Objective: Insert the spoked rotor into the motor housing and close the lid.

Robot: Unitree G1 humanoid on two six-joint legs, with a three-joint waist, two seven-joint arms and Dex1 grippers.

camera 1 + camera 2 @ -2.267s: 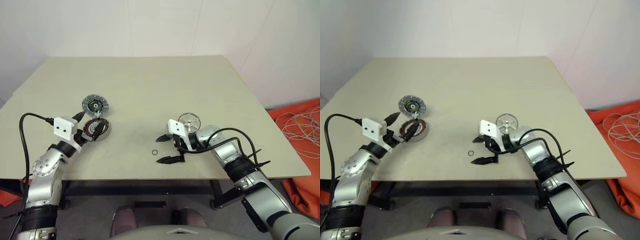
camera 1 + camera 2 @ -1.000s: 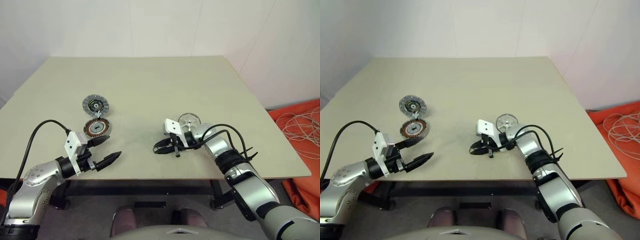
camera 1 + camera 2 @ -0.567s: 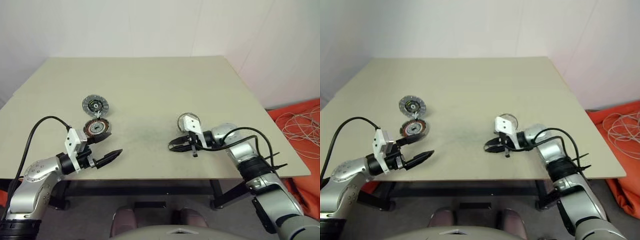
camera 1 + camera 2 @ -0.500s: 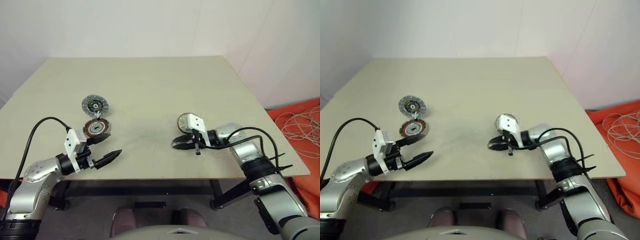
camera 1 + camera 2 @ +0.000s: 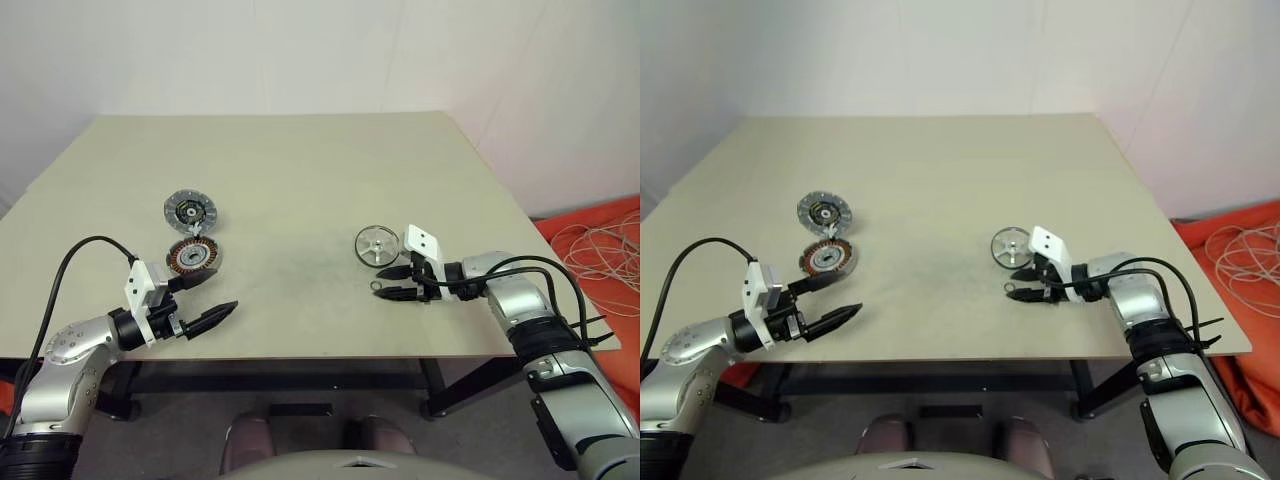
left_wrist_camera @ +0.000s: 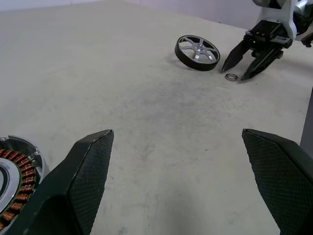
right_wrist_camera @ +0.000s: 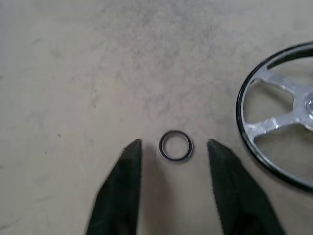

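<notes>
Spoked rotor (image 5: pixel 377 244) sits tilted on the worktop (image 5: pixel 300 170), right of centre, well apart from the motor housing (image 5: pixel 193 257) and lid (image 5: pixel 190 210) over on the left. Right claw (image 7: pixel 172 149) is part open, holding nothing, tips straddling a small metal ring (image 7: pixel 175 146) just beside the rotor. Left claw (image 5: pixel 212 294) is wide open and empty, near the housing. IMO shift the right claw onto the rotor rim and keep it level b4 closing.

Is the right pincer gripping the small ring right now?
No, the ring lies flat on the table between the open fingers of the right pincer, with a gap on each side.
</notes>
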